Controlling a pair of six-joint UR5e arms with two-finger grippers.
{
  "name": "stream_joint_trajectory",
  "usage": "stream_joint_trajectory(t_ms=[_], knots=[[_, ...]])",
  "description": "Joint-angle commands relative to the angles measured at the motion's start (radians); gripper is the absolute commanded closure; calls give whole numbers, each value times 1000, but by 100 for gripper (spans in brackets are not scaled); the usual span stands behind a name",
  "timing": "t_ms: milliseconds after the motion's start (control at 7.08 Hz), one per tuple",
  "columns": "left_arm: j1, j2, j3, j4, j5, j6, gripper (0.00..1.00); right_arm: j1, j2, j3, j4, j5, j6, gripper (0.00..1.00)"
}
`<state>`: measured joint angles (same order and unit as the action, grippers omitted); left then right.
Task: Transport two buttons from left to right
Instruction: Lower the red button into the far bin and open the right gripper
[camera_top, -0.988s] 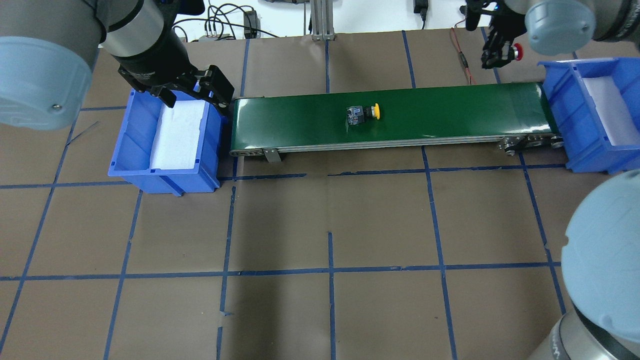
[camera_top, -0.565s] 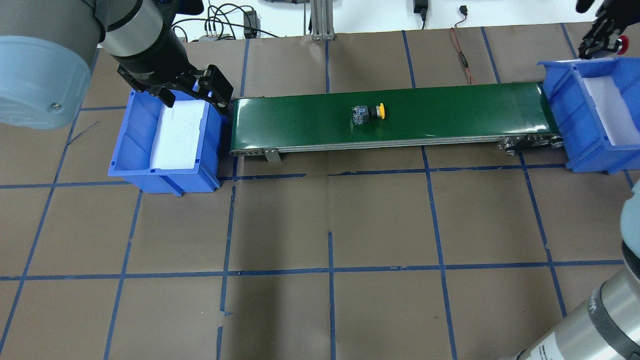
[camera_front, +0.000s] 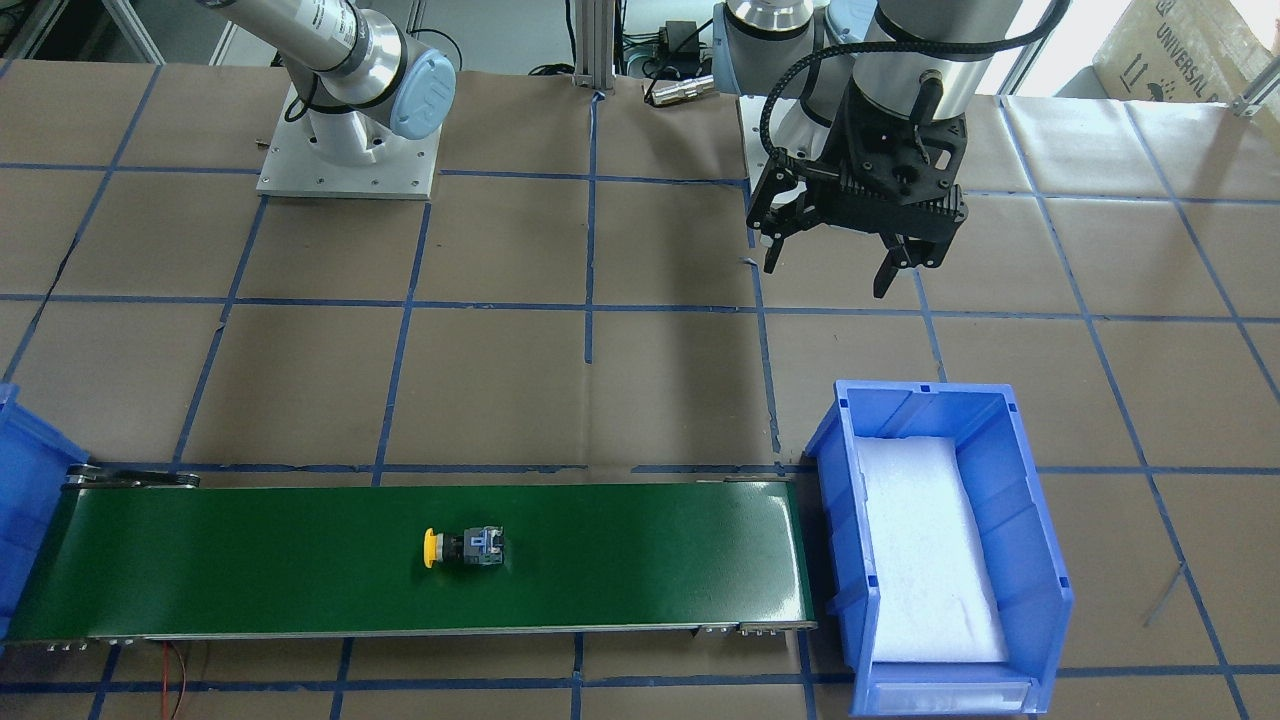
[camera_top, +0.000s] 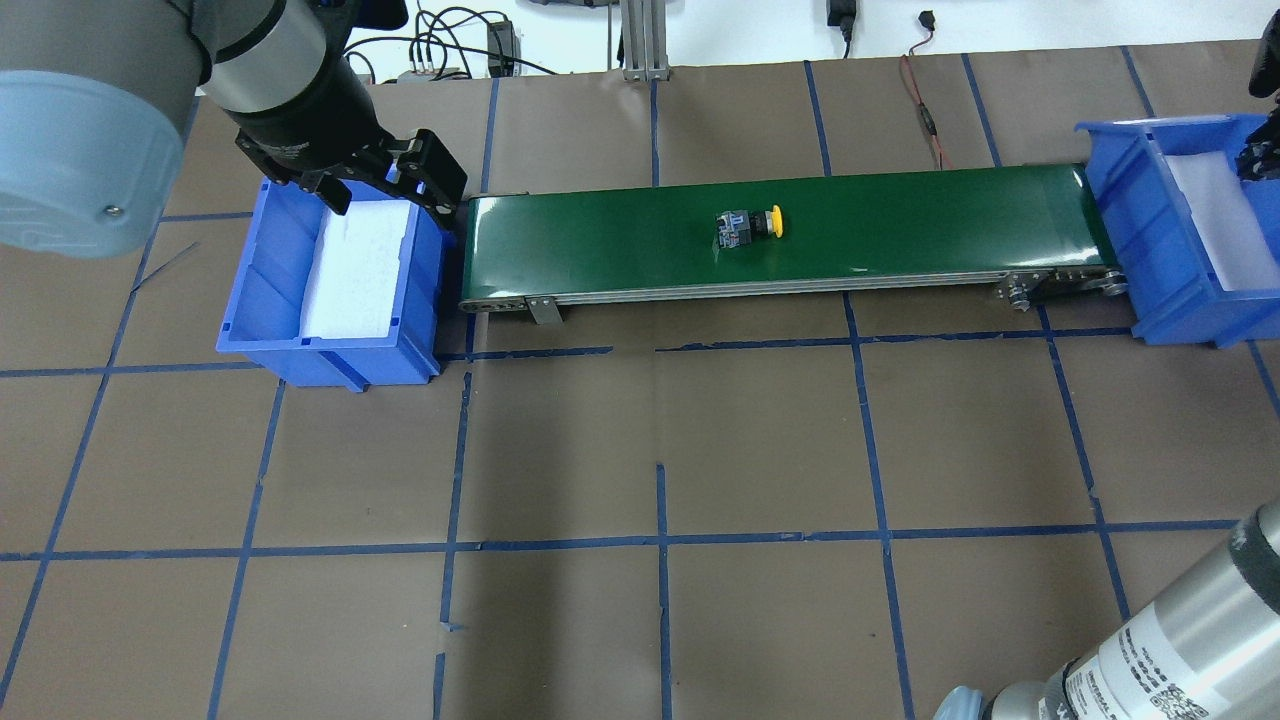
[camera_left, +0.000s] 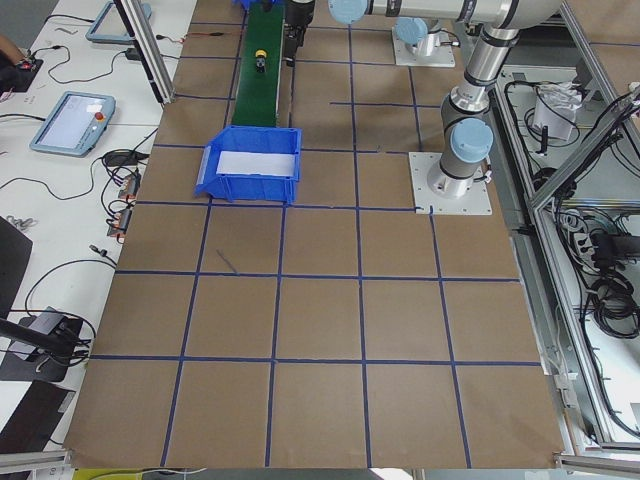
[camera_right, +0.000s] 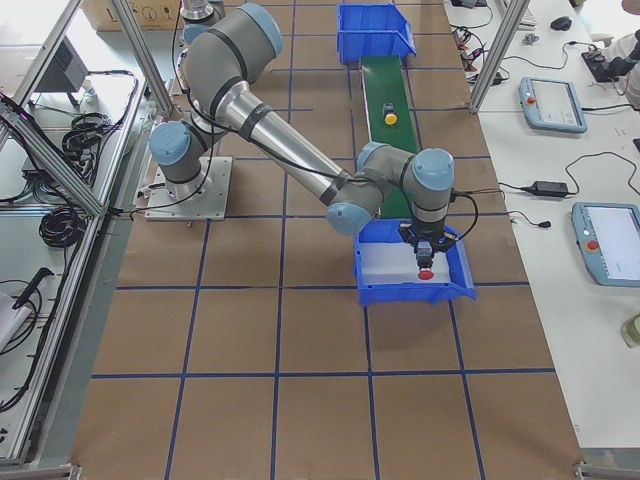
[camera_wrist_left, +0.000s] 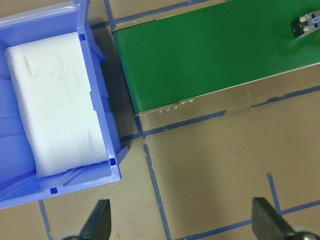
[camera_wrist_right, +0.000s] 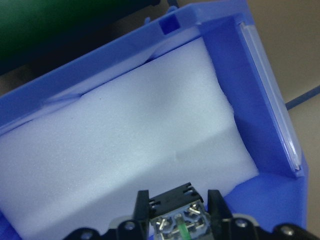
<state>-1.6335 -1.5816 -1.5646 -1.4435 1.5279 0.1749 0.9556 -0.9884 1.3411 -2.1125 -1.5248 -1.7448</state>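
Jaws of the right gripper (camera_wrist_right: 178, 199) are clamped on the red button (camera_right: 427, 272), its black body pinched between them at the bottom centre of the wrist view, over the white foam (camera_wrist_right: 125, 150) of the right bin (camera_wrist_right: 270, 115). Those of the left gripper (camera_front: 828, 272) are spread wide and hold nothing, upper right in the front view, near the left bin (camera_front: 1030, 510). The yellow button (camera_top: 750, 224) lies on its side midway along the green belt (camera_top: 900, 215).

The step looks like setting the red one down. It would be best to lower it close to the foam, over the pad's middle and clear of the walls, then let go so it cannot bounce or roll.

The table (camera_top: 760, 450) is brown paper gridded with blue tape. Cables trail at its far edge, and desks with tablets stand alongside.
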Motion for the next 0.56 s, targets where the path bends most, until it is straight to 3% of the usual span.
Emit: stream_joint_trajectory(t_ms=[0, 424], knots=[[0, -1, 0, 0, 0, 0, 0, 35, -4, 44, 2, 0, 22, 93], [0, -1, 0, 0, 0, 0, 0, 34, -15, 96, -10, -12, -42, 92]])
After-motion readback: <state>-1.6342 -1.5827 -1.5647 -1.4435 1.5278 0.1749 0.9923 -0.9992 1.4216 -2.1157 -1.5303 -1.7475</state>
